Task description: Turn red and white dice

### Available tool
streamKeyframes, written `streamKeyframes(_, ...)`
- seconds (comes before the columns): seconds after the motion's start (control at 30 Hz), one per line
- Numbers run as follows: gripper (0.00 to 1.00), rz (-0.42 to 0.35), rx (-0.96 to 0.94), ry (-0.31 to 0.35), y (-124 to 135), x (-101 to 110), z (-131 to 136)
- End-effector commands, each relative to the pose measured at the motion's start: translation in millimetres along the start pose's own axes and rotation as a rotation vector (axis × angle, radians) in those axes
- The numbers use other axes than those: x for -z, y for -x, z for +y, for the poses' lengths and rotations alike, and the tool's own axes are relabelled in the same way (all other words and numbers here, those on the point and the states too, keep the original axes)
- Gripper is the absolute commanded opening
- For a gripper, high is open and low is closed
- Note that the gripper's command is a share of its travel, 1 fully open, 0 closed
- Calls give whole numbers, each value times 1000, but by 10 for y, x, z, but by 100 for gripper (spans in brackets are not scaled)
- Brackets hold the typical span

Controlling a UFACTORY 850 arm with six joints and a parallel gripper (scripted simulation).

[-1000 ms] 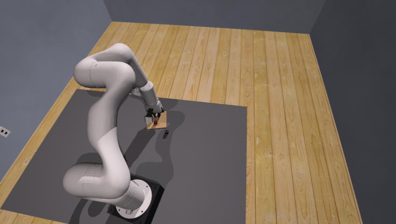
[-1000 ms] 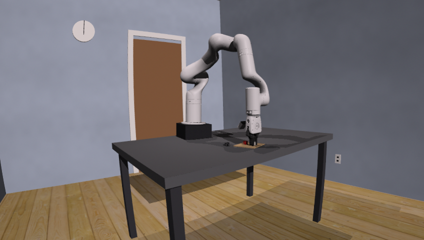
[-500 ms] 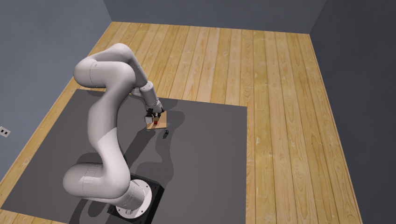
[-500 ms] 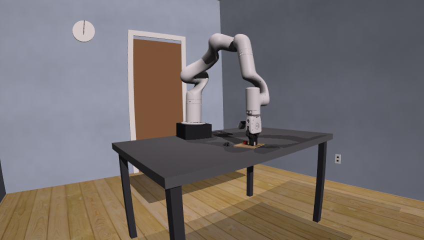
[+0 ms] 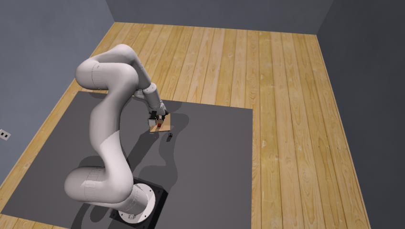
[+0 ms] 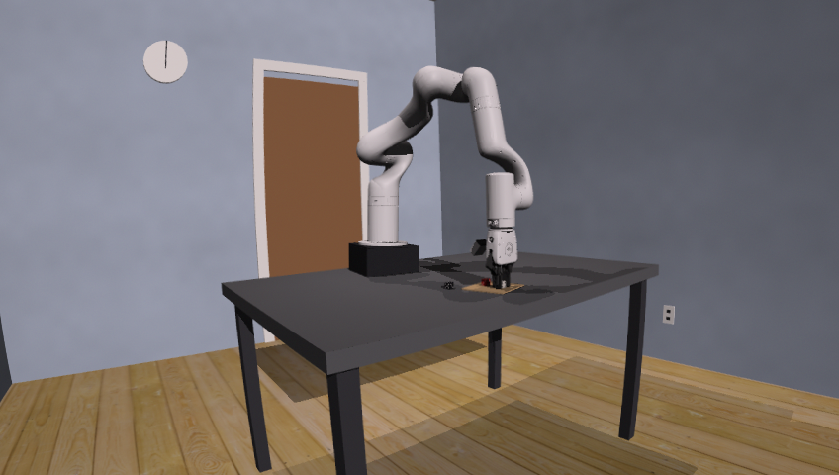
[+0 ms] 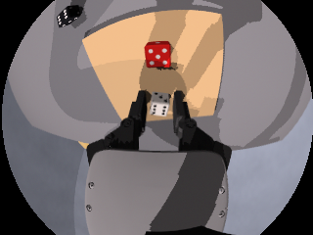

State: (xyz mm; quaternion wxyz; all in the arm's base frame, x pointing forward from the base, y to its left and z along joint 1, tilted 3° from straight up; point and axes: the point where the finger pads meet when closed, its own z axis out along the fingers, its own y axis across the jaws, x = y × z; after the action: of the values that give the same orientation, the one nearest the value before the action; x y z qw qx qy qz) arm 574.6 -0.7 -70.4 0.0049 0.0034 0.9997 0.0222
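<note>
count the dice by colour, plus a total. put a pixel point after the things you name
red: 1 [image 5: 159,125] [image 6: 485,281] [image 7: 157,56]
white: 1 [image 5: 160,117] [image 6: 503,284] [image 7: 159,104]
black: 1 [image 5: 170,134] [image 6: 448,285] [image 7: 68,16]
total: 3 dice

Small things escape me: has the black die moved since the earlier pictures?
No; in the top view, the black die keeps the same spot beside the mat.
</note>
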Motion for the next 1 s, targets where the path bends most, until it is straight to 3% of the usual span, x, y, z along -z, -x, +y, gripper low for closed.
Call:
streamKeyframes(0.0,36,-2,0,0,10,8,0)
streamKeyframes(0.33,36,-2,0,0,10,150,0)
streamKeyframes(0.73,36,-2,0,0,9,756,0)
streamKeyframes(0.97,36,-2,0,0,9,890,0)
